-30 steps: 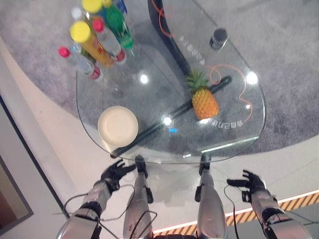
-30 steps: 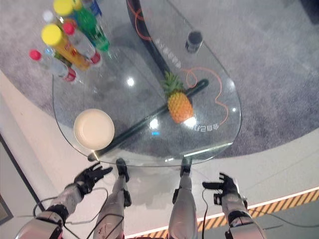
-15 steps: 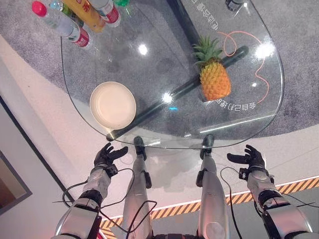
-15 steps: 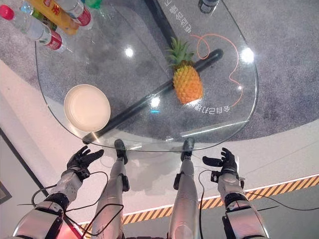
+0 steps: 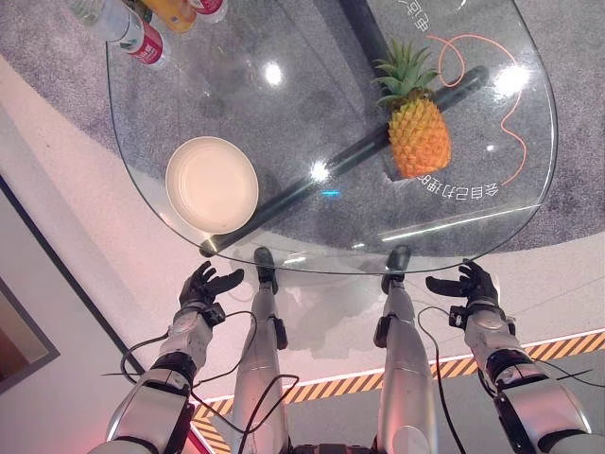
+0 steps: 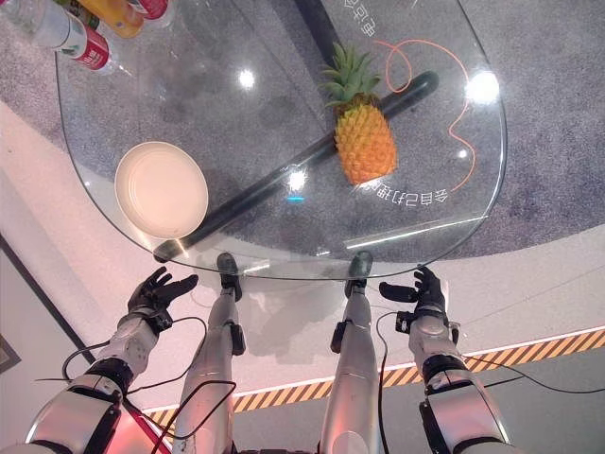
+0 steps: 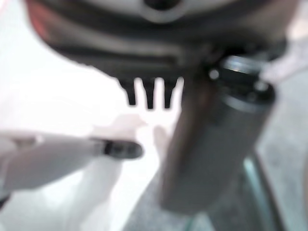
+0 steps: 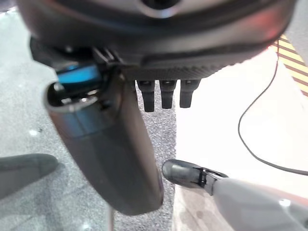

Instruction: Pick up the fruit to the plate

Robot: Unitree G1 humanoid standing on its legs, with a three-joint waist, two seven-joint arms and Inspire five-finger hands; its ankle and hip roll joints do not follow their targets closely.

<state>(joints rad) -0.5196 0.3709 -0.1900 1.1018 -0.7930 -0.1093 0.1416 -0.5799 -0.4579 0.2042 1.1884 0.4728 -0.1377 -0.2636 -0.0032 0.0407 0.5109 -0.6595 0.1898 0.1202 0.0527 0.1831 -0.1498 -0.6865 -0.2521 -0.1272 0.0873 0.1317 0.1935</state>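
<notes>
- Now the orange-yellow pineapple with a green leafy crown (image 5: 416,128) lies on the far right part of the rounded clear glass surface (image 5: 189,113), crown pointing away from the robot, just beside a line of white printed lettering on the glass.
- The round cream plate (image 5: 212,183) sits on the near left part of the same surface, well apart from the pineapple and with nothing on it; a dark bar under the glass runs diagonally between the two.
- A cluster of bottles with red caps and labels (image 5: 132,28) stands at the far left corner, away from both.
- Compared with a second ago, the whole scene sits differently in both eye views: the surface has slid toward the far edge of the picture and the bottles are nearly cut off. That reads as the camera moving, not the things; pineapple and plate keep the same places relative to each other.
- The left hand (image 5: 203,284) hangs below the near edge on the left, fingers spread and relaxed, holding nothing.
- The right hand (image 5: 470,286) hangs below the near edge on the right, fingers likewise straight and empty; its own wrist view shows them extended over the floor.
- Both hands have stayed low and clear of the glass through the last second, so I judge the task not yet begun.
- The right hand is the nearer one to the fruit; the reach has to rise over the near edge first.
</notes>
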